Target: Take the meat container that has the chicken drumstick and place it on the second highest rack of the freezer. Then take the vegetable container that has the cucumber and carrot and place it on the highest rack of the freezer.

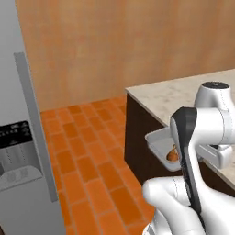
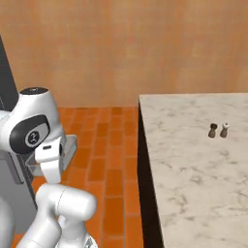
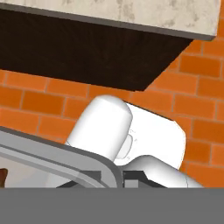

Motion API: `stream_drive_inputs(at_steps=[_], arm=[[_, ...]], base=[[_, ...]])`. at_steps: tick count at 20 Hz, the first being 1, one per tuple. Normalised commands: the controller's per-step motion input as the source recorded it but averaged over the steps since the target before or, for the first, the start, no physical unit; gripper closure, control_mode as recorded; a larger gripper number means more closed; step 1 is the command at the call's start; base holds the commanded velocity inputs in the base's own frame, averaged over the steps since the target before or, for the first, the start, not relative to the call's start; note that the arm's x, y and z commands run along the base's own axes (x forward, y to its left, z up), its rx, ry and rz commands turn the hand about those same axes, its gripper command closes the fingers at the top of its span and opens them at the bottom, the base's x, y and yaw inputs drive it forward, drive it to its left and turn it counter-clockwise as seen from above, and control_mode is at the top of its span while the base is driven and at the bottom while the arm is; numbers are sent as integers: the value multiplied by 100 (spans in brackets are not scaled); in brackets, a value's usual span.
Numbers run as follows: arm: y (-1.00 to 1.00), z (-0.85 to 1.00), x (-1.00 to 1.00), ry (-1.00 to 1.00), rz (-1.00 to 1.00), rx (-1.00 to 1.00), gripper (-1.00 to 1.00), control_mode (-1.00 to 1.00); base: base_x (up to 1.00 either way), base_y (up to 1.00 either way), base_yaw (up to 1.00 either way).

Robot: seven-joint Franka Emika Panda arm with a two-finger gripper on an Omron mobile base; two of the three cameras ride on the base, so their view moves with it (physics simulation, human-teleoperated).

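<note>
The tray [image 1: 158, 140] with the drumstick [image 1: 173, 155] looks light and stiff. The rim seems a good place to hold. The gripper is closed on it.

A grey container [image 3: 65, 159] with a rounded corner crosses the lower left, a brown sliver at its far left edge. Beyond it lies orange brick floor [image 3: 192, 105], and above, the marble counter's [image 3: 131, 11] corner overhangs its dark side panel [image 3: 78, 52].

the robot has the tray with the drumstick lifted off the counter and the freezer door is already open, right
Yes: the freezer door is open, as the left base view shows. The rest holds too: the tray with the chicken drumstick hangs off the counter, over the brick floor.
</note>
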Motion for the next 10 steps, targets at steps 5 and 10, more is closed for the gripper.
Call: stream_drive_inputs(at_steps=[5,10], arm=[[0,0,0,0,0,0,100,100],[0,0,0,0,0,0,100,100]], base=[[60,0,36],[72,-37,26]])
